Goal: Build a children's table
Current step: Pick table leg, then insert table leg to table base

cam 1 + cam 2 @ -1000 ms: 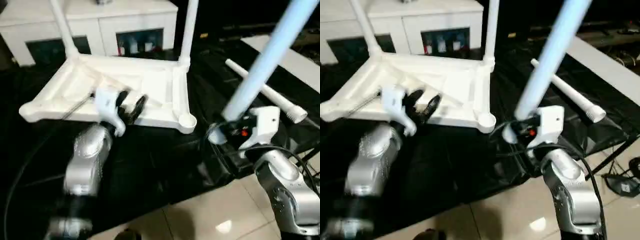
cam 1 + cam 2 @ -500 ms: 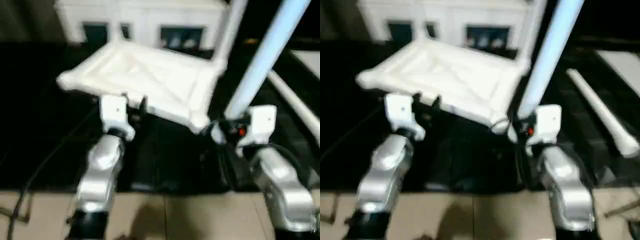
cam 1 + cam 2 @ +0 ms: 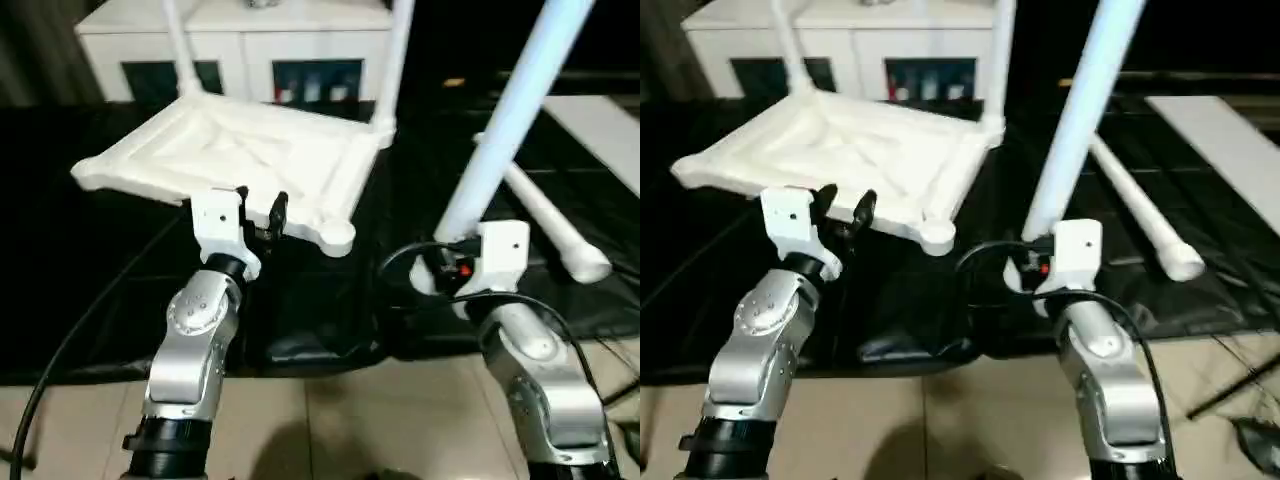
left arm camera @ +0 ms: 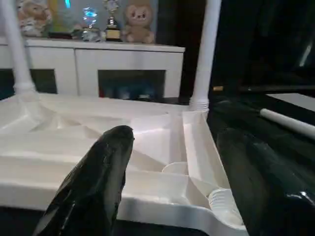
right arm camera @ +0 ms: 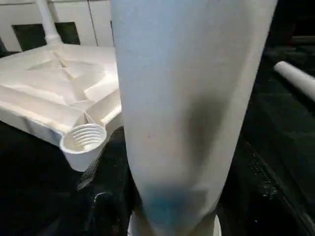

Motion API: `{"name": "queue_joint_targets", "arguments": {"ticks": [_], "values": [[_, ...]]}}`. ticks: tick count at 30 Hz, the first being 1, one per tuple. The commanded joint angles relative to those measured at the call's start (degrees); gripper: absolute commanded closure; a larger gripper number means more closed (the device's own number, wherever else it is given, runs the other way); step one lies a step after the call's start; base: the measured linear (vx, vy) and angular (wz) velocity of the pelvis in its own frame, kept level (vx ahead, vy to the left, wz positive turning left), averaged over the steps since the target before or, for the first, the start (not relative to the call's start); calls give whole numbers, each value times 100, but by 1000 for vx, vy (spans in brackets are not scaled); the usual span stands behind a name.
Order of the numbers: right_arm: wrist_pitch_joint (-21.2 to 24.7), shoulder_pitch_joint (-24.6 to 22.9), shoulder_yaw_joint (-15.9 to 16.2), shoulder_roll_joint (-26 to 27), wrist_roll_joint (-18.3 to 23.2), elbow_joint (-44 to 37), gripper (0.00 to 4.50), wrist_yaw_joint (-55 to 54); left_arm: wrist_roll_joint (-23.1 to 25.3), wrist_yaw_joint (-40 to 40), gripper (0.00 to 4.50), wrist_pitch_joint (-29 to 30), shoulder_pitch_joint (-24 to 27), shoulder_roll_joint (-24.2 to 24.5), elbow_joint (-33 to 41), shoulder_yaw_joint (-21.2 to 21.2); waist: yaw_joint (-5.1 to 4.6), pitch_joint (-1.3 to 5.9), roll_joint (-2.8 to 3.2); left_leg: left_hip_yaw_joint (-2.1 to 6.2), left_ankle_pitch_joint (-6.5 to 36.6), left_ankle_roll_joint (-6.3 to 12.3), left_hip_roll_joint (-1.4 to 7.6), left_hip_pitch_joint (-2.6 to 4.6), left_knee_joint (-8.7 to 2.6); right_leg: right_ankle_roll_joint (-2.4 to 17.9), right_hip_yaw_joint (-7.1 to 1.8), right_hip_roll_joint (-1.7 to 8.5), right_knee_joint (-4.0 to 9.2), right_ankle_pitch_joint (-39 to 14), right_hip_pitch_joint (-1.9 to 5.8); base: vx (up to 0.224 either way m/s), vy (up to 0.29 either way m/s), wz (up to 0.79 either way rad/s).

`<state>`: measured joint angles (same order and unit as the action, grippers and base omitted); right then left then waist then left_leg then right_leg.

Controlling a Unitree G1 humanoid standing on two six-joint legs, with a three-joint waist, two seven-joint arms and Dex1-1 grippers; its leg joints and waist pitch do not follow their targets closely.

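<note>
The tabletop [image 3: 240, 160] is laid upside down on the black cloth [image 3: 90, 260], ribbed underside up, so that its round corner sockets are open to receive legs; two fitted legs [image 3: 397, 60] are already seen standing upright in the far corners, next to the white cabinet [image 3: 240, 50]. A third leg [image 3: 505, 130] is gripped near its lower end by the right gripper [image 3: 455, 270] and is carried steeply upward with a lean, well clear of the cloth, which is judged to be a way of keeping it free until it can be brought over a socket. The empty near socket [image 5: 84, 138], threaded inside, is seen just beside the held leg in the right wrist view, and it is judged to be the likely target. The left gripper [image 3: 258, 210] is held with its jaws apart and nothing between them, close to the tabletop's near rim, perhaps so that the top can be steadied. A fourth leg [image 3: 545, 215] is left lying on the cloth to the right, behind the right arm. A black cable [image 3: 420, 255] is looped beside the right wrist, and it is judged that it could snag as the leg is swung across
</note>
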<state>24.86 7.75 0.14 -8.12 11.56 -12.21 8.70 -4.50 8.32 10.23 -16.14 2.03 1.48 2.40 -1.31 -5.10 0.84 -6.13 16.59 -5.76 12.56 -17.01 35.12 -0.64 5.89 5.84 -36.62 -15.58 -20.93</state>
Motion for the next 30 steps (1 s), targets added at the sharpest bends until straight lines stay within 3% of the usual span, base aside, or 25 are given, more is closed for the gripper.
{"name": "queue_joint_targets", "arguments": {"ticks": [1,2,3,4,5,6,7,9,10,11,12,14,16,17,18,19,20,21,23,25,26,27,28,29,30], "values": [[-20,116,-8,-124,8,-86,262,74,66,-42,130,1,12,-31,101,-32,62,154,61,42,5026,566,478,-6,-1294,206,-8,-55,-509,-843,409,-17,8,-20],[-8,149,43,-173,-36,-66,262,164,80,-63,130,-7,19,-10,109,-56,129,200,-106,-50,4653,522,378,217,-932,93,-378,117,-192,-2181,404,0,0,0],[-9,156,48,-177,-51,-56,262,167,75,-64,130,-6,20,-7,112,-55,124,154,-302,-279,3999,365,-45,294,-392,115,-466,139,597,-4019,156,64,-56,-6],[-12,171,51,-176,-86,-28,262,173,61,-66,130,-2,20,2,118,-56,365,250,-327,-371,1559,571,-382,21,365,94,-924,627,1159,-5915,438,0,0,0],[-10,172,62,-184,-117,0,262,176,69,-82,130,-3,19,9,122,-51,602,404,-430,-90,293,988,-351,-804,714,190,-918,1001,1035,-5243,1123,106,-5,-5],[-10,172,62,-184,-117,0,262,176,69,-82,130,-3,19,9,122,-51,612,381,-370,-37,147,1067,-309,-829,664,164,-889,1034,1060,-4772,1047,134,37,27],[-10,173,69,-191,-139,20,262,180,74,-90,130,-3,17,13,123,-49,584,410,-194,-30,-352,1321,-242,-817,390,624,-407,855,1088,-3456,1022,196,69,66],[-18,176,11,-147,-120,50,262,131,75,-95,130,5,13,14,122,-48,519,401,1,-51,-449,1517,-226,-646,60,734,84,636,1170,-2964,1119,128,72,67],[-48,181,-70,-109,-75,81,262,82,75,-92,130,15,16,16,129,-53,192,382,282,279,610,1276,-4,-20,-399,501,241,-153,605,-2315,710,94,59,26],[-70,184,-130,-81,-39,100,262,48,72,-88,130,22,19,16,134,-57,105,519,330,790,2439,1275,389,521,-637,468,20,-275,-219,-1470,219,188,85,35],[-93,180,-138,-110,-34,94,262,66,66,-88,130,27,19,14,131,-62,85,598,255,926,2427,1409,498,669,-628,257,-67,-258,-398,-1069,29,202,51,18],[-105,181,-133,-161,-43,83,262,89,81,-89,130,28,9,19,113,-81,136,545,205,693,1340,1722,255,521,-523,-246,-118,-268,-655,-228,-371,205,62,15],[-105,182,-134,-174,-41,81,262,94,88,-91,130,28,9,21,112,-91,75,491,21,464,817,2121,257,406,-667,-187,-182,-159,-571,470,-490,197,59,4],[-113,181,-156,-191,-55,88,262,98,84,-90,130,31,7,15,112,-126,92,410,-111,150,967,2053,64,272,-767,105,-256,-56,-193,902,-413,201,4,-1],[-113,178,-178,-188,-62,91,262,93,77,-83,130,31,6,17,111,-149,145,449,-402,-111,1730,1768,-287,143,-597,235,-659,147,353,206,-24,195,-69,3],[-111,175,-197,-183,-63,92,262,85,71,-74,130,29,4,18,109,-164,286,456,-598,-313,1724,1552,-683,51,-32,259,-1062,308,757,-1484,168,195,-69,3],[-114,166,-221,-187,-107,91,262,64,52,-33,130,32,6,25,108,-196,370,463,-565,-298,1365,1463,-904,9,488,505,-1397,635,1030,-2820,355,221,-109,16],[-114,166,-223,-187,-112,91,262,62,50,-28,130,32,6,26,107,-198,426,552,-503,52,247,1032,-821,-501,758,1294,-1537,683,791,-2718,880,250,-69,13],[-113,149,-249,-190,-132,86,262,39,42,41,130,36,16,32,101,-238,461,544,-400,150,-115,810,-763,-675,824,1788,-1496,679,717,-1442,971,239,-50,10],[-112,140,-252,-194,-122,82,262,36,46,65,130,37,23,33,98,-253,513,464,-281,195,-771,600,-575,-773,568,2369,-1094,402,806,-496,861,214,6,9],[-105,122,-308,-147,-34,61,262,18,41,123,130,66,38,35,92,-299,483,424,-80,131,-1042,335,-411,-546,-22,1802,-917,-140,754,-966,670,190,52,-2],[-98,103,-323,-154,4,33,262,23,-72,283,130,131,73,19,107,-360,464,466,77,105,-1200,263,-263,-388,-320,1370,-696,-325,679,-1046,629,188,124,-29],[-90,91,-320,-167,9,15,262,34,-77,450,130,122,97,74,100,-465,189,427,212,881,-111,347,434,53,-791,493,-319,-493,-381,-958,-29,188,124,-29],[-82,78,-316,-180,15,-3,262,46,-82,622,130,113,121,130,94,-573,189,569,269,973,-164,844,482,267,-642,367,-319,-402,-457,-846,-151,203,115,-19],[-71,62,-319,-203,32,-31,262,72,-194,1181,130,35,202,305,125,-838,177,701,162,898,-2530,1972,463,442,-246,-158,-420,-148,-481,103,-470,196,66,7]]}}
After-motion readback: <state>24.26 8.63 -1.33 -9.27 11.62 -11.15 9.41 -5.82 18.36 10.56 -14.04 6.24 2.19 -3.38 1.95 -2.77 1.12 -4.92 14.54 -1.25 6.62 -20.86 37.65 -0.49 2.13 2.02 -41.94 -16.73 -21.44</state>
